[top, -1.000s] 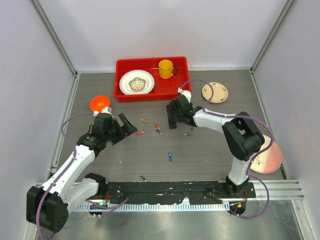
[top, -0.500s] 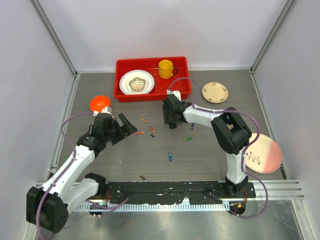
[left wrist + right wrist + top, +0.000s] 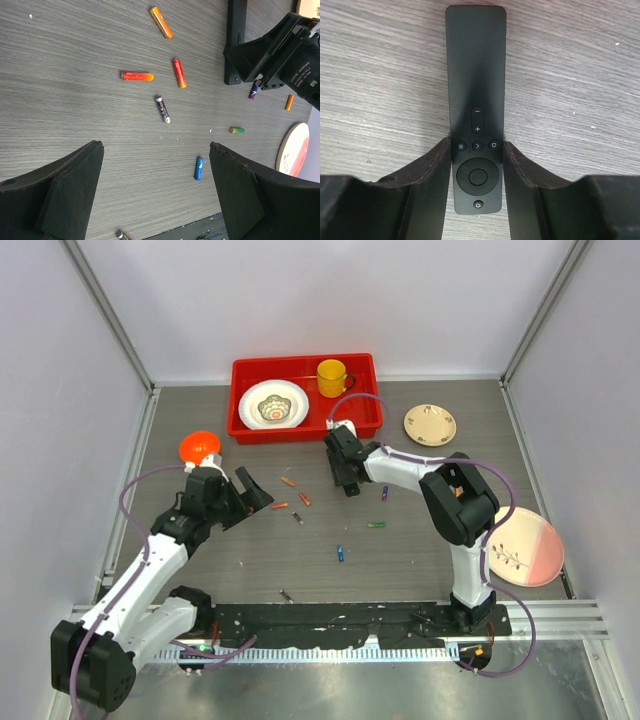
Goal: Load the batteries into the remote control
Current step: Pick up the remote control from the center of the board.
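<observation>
Beside the red tray point(image 3: 237, 400), my right gripper point(image 3: 476, 146) has shifted left and narrowed onto the slim, matte black remote control point(image 3: 476, 75), flat on the woodgrain table point(image 3: 380, 75); my left gripper point(image 3: 156, 146) gapes wide, empty, above scattered cylindrical batteries point(image 3: 161, 109).

You are working on a table point(image 3: 75, 100) with a matt grey wood-grain finish. The remote control point(image 3: 476, 65) looks like smooth matt black plastic, as does the faintly grainy right gripper point(image 3: 476, 144). The batteries point(image 3: 137, 76) wear shiny, foil-like wraps with bare metal ends. The red tray point(image 3: 270, 368) looks like glossy plastic.
</observation>
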Tool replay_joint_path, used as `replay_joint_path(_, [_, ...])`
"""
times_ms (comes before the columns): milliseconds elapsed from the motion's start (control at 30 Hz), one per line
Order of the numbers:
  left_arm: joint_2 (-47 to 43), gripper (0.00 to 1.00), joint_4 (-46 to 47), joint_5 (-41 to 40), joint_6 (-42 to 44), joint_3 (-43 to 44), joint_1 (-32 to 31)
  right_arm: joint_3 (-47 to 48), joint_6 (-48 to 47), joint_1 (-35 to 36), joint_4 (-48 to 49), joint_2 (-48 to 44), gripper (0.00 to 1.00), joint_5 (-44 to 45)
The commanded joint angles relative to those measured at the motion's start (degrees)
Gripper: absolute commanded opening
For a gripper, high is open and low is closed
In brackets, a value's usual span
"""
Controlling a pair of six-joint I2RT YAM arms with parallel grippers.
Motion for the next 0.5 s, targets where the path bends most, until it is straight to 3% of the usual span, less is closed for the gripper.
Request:
replay_joint_path(0, [-1.3,0.90,-0.2,1.0,1.4,2.2,-0.1,1.8,-6.5,0.5,-4.2,-3.5,0.08,-2.2])
replay_joint_path(167, [-2.1,0.91,-1.2,0.5,2.7,3.3,-0.1,-1.5,-15.7,5.5,-4.0,-11.3,0.05,-3.5])
replay_joint_path(300, [-3.1,0.91,-1.5,0.3,3.3,3.6,-0.1,-7.0,-28.0,9.0,-2.7,-16.5,0.08,-1.4])
replay_joint_path(467, [-4.9,0.91,-1.3,1.0,3.3,3.1,-0.1,-12.7,-46.6,10.0,-1.6,-23.2,0.05,-9.3])
